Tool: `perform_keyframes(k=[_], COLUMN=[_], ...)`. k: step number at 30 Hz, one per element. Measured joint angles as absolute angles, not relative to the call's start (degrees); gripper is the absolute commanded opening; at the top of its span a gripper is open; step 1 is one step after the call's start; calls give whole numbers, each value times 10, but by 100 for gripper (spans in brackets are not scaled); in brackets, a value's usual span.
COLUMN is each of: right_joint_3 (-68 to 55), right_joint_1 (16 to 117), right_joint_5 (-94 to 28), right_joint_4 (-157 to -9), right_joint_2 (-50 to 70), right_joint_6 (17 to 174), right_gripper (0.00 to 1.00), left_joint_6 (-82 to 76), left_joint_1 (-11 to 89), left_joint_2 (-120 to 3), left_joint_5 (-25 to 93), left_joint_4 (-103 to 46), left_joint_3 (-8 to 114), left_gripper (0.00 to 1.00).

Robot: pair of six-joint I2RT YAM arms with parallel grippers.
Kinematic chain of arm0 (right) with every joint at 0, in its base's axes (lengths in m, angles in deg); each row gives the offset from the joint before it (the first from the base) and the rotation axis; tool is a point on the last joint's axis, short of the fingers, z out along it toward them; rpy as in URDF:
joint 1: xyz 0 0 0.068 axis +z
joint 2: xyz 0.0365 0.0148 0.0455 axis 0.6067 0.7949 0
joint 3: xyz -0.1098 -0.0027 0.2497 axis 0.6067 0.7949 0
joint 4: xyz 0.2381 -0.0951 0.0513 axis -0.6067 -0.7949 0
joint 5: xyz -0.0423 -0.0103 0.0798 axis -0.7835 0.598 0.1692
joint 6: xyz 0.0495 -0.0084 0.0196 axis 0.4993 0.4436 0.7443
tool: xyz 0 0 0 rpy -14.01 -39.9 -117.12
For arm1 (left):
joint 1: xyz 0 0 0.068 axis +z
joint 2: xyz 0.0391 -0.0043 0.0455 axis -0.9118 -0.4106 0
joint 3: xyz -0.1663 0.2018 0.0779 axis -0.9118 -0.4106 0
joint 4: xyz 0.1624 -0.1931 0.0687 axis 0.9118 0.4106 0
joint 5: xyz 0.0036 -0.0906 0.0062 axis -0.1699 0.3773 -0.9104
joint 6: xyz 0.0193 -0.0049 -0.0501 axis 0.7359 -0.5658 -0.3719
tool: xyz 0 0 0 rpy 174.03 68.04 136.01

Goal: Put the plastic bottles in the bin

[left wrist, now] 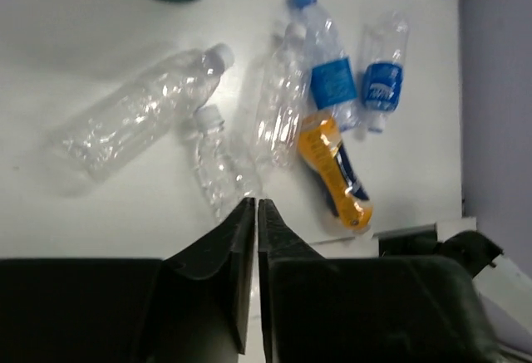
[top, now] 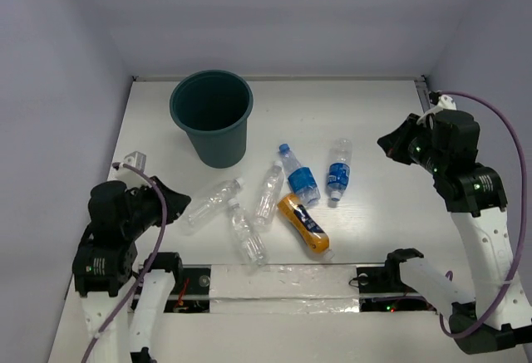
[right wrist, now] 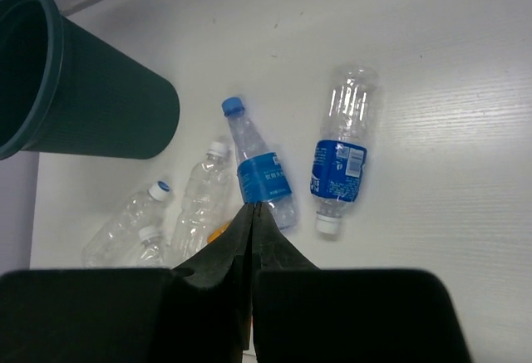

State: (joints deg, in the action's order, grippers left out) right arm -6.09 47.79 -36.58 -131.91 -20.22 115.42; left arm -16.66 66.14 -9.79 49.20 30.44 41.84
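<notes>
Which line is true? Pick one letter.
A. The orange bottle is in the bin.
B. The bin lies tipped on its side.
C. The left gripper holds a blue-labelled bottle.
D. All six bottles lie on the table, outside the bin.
D: the top view shows all six bottles lying on the table in front of the upright bin, with none showing inside it.

White tabletop (top: 374, 122) with faint wood grain, boxed in by plain pale lilac walls at the back (top: 274, 14), left (top: 50, 89) and right (top: 495, 22). Soft, even light gives faint shadows. A glossy strip (top: 283, 284) runs along the near edge.
</notes>
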Motion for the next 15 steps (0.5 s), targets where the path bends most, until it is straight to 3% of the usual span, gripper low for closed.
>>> perform_keyframes(k=[6,8,9,11,15], right_joint_3=[5,25,32,50,89], right_joint_1=[471,471,471,471,471], right_joint_5=[-324,-308,-300,-285,-258], right_joint_4=[-1262,-1249,-1242,-1220,-1186], right_joint_2=[-221,-228,-230,-237,-254], right_joint_6=[1170,1174,1178,1183,1198], right_gripper=[0,1,6,13,37], left_joint_6=[-164,-164,-162,-157,-149], left_joint_1=[598,575,566,552,533], left_joint_2=[-154,-175,-185,-205,-248], left_joint_5=[453,418,403,379,340], left_joint_4=[337,343,344,345,327], left_joint_3=[381,381,382,383,389], left_gripper=[0,6,19,26,40])
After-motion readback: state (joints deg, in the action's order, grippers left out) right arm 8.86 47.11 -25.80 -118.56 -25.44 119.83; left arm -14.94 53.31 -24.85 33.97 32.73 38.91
